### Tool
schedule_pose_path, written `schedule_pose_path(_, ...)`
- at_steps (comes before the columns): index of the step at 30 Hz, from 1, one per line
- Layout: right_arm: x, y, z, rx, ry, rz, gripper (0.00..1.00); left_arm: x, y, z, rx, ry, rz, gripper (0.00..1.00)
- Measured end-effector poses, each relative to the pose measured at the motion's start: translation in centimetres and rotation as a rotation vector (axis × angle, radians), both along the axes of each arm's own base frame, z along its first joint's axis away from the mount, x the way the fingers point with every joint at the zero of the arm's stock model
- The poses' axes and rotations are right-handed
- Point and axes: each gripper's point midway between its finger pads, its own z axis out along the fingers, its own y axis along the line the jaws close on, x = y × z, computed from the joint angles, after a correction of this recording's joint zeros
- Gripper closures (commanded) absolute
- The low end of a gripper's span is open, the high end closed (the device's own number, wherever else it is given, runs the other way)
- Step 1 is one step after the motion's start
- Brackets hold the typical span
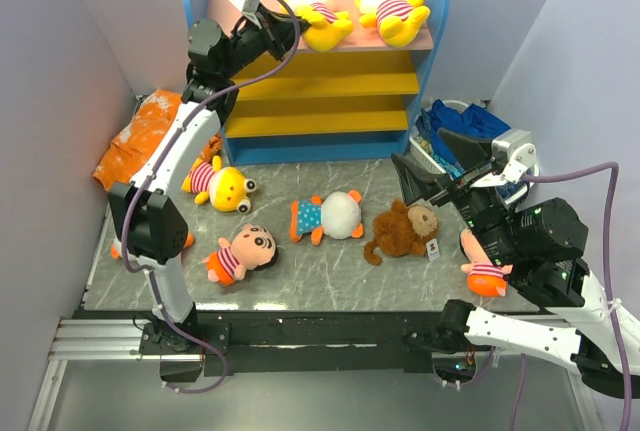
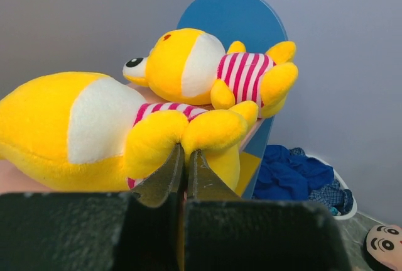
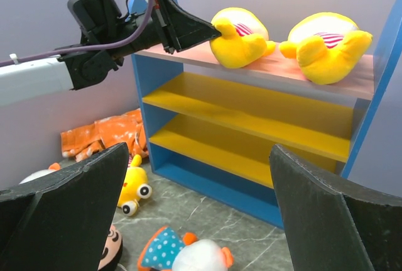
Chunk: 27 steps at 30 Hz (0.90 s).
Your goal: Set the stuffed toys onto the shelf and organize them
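Note:
The shelf [image 1: 320, 91] stands at the back, with two yellow striped toys lying on its pink top board: a left one [image 1: 310, 6] and a right one [image 1: 392, 3]. My left gripper [image 1: 285, 36] is shut, its tips pressed between the left toy's [image 2: 94, 132] limbs. My right gripper [image 1: 440, 166] is open and empty, above the floor right of the shelf. On the floor lie a yellow toy [image 1: 225, 186], a striped-shirt doll [image 1: 240, 251], a dotted-shirt doll [image 1: 328, 216], a brown monkey [image 1: 403, 229] and a striped doll [image 1: 483, 266] by the right arm.
An orange-and-white cloth [image 1: 145, 136] lies left of the shelf. Dark blue cloths [image 1: 460, 126] fill a white basket at its right. Walls close in the floor on both sides. The two yellow boards [image 3: 251, 126] hold nothing.

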Motion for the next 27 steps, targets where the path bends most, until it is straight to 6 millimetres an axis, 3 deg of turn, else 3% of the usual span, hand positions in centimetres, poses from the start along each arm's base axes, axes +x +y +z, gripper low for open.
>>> schedule_pose_path(6,0.1,0.1,-0.3,-0.004,0.002,0.0,0.0,0.2,-0.3,-0.2,0.002,0.009,-0.033,0.97)
schedule_pose_path(9,0.1,0.2,-0.4,-0.008,0.004,0.0,0.0,0.3,-0.2,-0.3,0.004,0.016,-0.028,0.73)
schedule_pose_path(10,0.1,0.2,-0.4,-0.008,0.003,0.0,0.0,0.5,-0.1,-0.4,0.002,0.021,-0.022,0.58)
schedule_pose_path(13,0.1,0.2,-0.4,-0.008,0.003,0.001,0.0,0.8,0.1,-0.5,0.001,0.031,0.0,0.41)
schedule_pose_path(20,0.0,0.3,-0.6,-0.016,0.005,0.005,0.0,0.7,1.1,-0.6,-0.009,0.07,0.059,0.23)
schedule_pose_path(23,0.0,0.3,-0.8,-0.023,0.013,0.009,0.0,-0.2,2.0,0.3,-0.024,0.077,0.097,0.17)
schedule_pose_path(25,0.1,0.4,-1.1,-0.026,0.024,0.01,0.0,-1.3,2.8,1.0,-0.037,0.081,0.123,0.07)
schedule_pose_path(27,0.2,0.5,-1.5,-0.025,0.042,0.007,0.0,-2.9,3.9,1.9,-0.061,0.091,0.157,0.05)
